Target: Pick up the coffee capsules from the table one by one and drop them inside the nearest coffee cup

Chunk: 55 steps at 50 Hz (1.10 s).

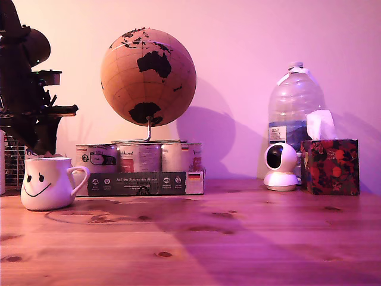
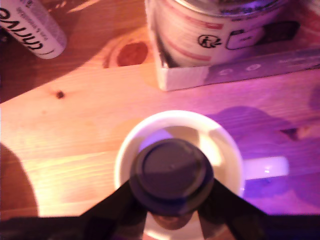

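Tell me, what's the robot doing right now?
Gripper shut on capsule. Capsule right over cup. Nothing in the way.

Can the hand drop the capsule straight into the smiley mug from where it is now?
Probably yes. In the wrist view the hand holds the dark capsule directly over the open mouth of the white mug, with nothing between them.

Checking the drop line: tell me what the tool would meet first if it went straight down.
Probably the coffee cup: the tool holds a dark capsule over its open mouth. Height above the rim is unclear.
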Tool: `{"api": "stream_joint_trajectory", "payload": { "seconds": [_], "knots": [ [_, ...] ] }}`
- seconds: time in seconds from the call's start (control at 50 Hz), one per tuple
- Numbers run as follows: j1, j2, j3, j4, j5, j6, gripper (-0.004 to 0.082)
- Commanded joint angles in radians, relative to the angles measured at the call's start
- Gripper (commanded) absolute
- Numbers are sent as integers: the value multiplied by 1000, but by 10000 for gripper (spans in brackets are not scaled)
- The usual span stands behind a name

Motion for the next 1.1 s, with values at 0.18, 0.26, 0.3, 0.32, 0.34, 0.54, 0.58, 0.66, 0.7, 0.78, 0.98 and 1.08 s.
{"api": "stream_joint_trajectory", "payload": {
  "seconds": [0.18, 0.26, 0.3, 0.32, 0.34, 0.54, 0.58, 0.66, 0.7, 0.78, 0.98, 1.08],
  "knots": [
    [-16, 25, 9, 16, 21, 5, 184],
    [-23, 25, 9, 17, 23, 5, 235],
    [-25, 25, 9, 19, 24, 5, 328],
    [-26, 25, 9, 21, 26, 5, 393],
    [-27, 25, 9, 21, 29, 5, 468],
    [-42, 24, 9, 16, 30, 5, 710],
    [-44, 24, 9, 16, 30, 5, 709],
    [-50, 15, 9, 15, 30, 5, 707],
    [-53, 6, 9, 10, 30, 5, 707],
    [-58, -14, 9, 7, 30, 5, 700],
    [-64, -82, 9, -16, 30, 5, 286],
    [-64, -107, 8, -35, 31, 5, 23]
  ]
}}
